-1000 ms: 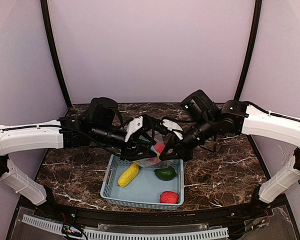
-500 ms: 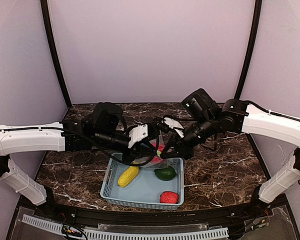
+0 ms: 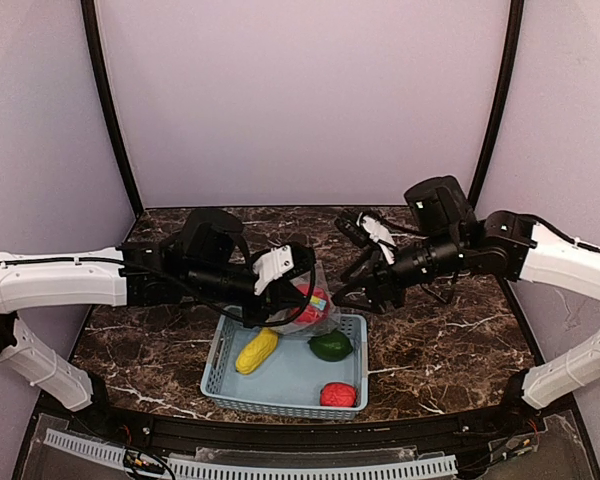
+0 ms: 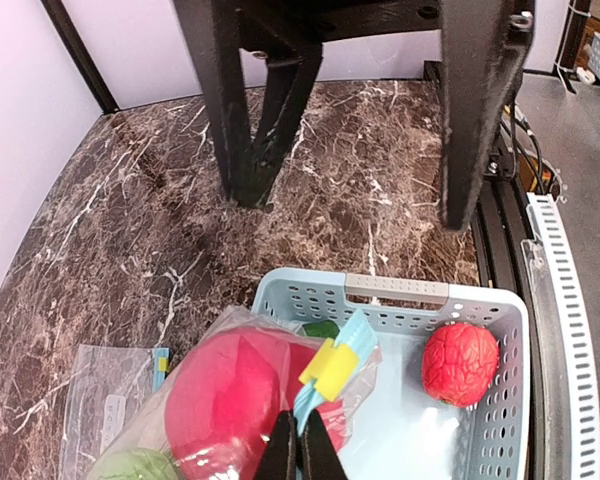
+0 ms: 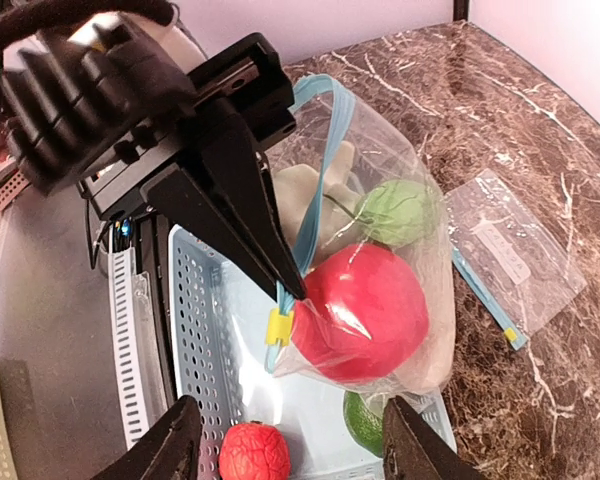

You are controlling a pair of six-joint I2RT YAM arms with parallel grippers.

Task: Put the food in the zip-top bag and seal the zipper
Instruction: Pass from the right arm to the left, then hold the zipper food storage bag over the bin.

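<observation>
Zip-top bag [image 5: 375, 150], part-filled, hangs above basket [image 4: 395, 291], pinched in left gripper [image 4: 292, 455]; right gripper [image 5: 288, 432] released. Loading step; next needs corn [image 3: 257, 350] from basket.

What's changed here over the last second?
The right gripper has pulled back to its own side, off the bag, and is open. The left gripper holds the bag alone by its zipper edge. The corn, green fruit and red fruit lie in the basket as before.

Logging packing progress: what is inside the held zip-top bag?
Through the clear bag: a red apple, a green round piece and a white piece. Anything behind the apple is covered.
</observation>
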